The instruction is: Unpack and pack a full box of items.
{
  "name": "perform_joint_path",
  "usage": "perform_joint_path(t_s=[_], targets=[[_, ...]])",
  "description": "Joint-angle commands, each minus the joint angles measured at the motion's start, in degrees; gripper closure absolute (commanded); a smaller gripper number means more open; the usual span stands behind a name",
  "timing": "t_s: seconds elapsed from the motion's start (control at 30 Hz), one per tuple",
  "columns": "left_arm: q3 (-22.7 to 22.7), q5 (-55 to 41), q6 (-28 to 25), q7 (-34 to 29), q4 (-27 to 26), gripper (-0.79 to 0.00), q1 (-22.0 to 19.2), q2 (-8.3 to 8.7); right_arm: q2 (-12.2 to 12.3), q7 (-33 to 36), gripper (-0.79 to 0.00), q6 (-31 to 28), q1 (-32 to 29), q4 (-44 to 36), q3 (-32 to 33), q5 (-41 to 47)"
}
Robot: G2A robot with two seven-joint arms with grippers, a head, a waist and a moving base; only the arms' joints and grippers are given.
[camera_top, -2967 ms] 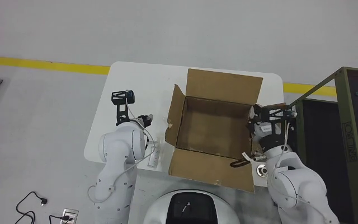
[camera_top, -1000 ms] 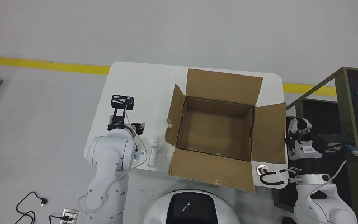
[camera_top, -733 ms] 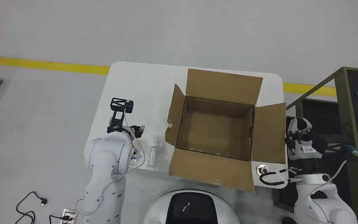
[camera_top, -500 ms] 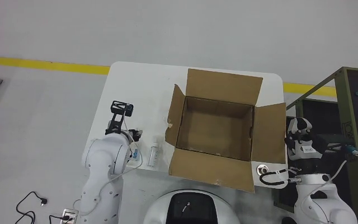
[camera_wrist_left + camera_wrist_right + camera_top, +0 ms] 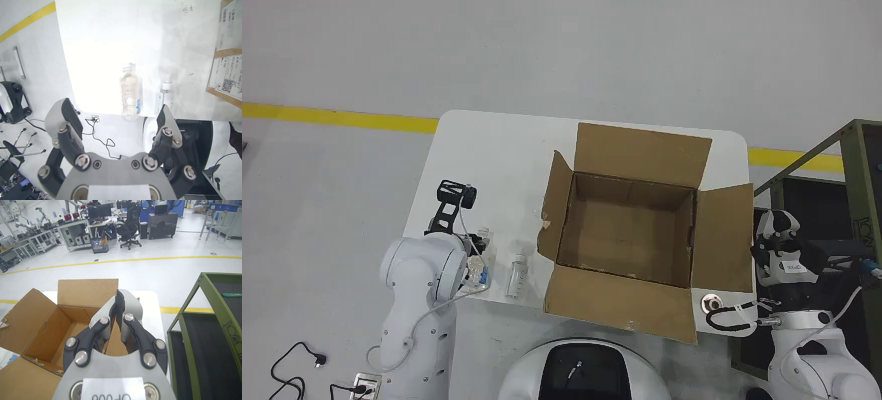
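Glossy white, rounded arms (image 5: pixel 417 290) trail thin cables. The left gripper (image 5: pixel 115 106) and right gripper (image 5: pixel 118 299) have silver plates, black linkages, ribbed black pads (image 5: pixel 71 113), round screws and white labels.

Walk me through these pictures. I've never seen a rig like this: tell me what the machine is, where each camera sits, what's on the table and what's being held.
This is a two-armed robot standing at a white table. One camera looks down from above its arms. The other two sit on its wrists, each looking along its own gripper. On the table stands an open cardboard box, and its inside looks empty. Beside the box lie two bottles: a clear plastic bottle and a smaller white-capped bottle. The left gripper hangs above them with its jaws open, holding nothing. The right gripper is shut on nothing, at the box's other side, near a green rack.
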Motion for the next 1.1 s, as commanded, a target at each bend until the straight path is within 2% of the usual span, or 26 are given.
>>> perform_joint_path(t_s=[0.0, 0.17, 0.33, 0.6, 0.97, 1.07], targets=[[0.8, 1.5, -1.4, 3.2, 0.2, -0.785, 1.3, 0.22, 0.0, 0.0, 0.0, 0.0, 0.0, 0.0, 0.0, 0.0], [2.0, 5.1, -3.7, 6.1, 1.6, -0.785, 2.9, 0.72, 0.0, 0.0, 0.0, 0.0, 0.0, 0.0, 0.0, 0.0], [3.1, 11.1, -6.2, 9.8, 5.6, -0.785, 4.4, 1.37, 0.0, 0.0, 0.0, 0.0, 0.0, 0.0, 0.0, 0.0], [2.5, 12.8, -6.6, 15.3, 12.2, -0.785, 5.9, 1.99, 0.0, 0.0, 0.0, 0.0, 0.0, 0.0, 0.0, 0.0], [2.5, 12.9, -6.6, 15.2, 12.4, -0.785, 5.9, 2.01, 0.0, 0.0, 0.0, 0.0, 0.0, 0.0, 0.0, 0.0], [2.6, 12.8, -6.3, 17.6, 14.0, -0.785, 6.5, 2.13, 0.0, 0.0, 0.0, 0.0, 0.0, 0.0, 0.0, 0.0]])
